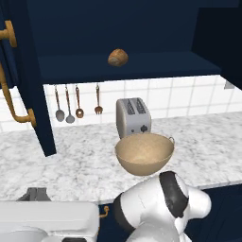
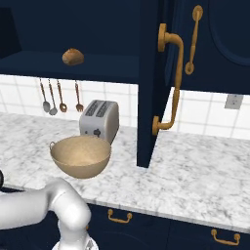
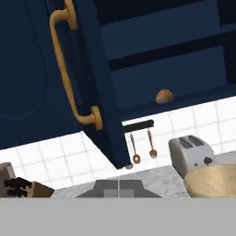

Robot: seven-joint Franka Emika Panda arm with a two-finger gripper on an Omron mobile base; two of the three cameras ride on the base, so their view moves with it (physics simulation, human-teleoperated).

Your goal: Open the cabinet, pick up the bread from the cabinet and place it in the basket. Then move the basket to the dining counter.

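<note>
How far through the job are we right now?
Done: the cabinet doors stand open. In hand: nothing; the gripper is shut and empty, off the bread, which sits on the shelf. Left: put it in the empty basket by the toaster, then carry that to the dining counter.

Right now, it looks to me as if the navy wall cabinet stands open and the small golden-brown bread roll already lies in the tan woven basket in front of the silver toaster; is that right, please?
Not quite: the golden-brown bread roll sits on the shelf of the open navy wall cabinet, as the left base view shows. The tan woven basket in front of the silver toaster holds nothing.
</note>
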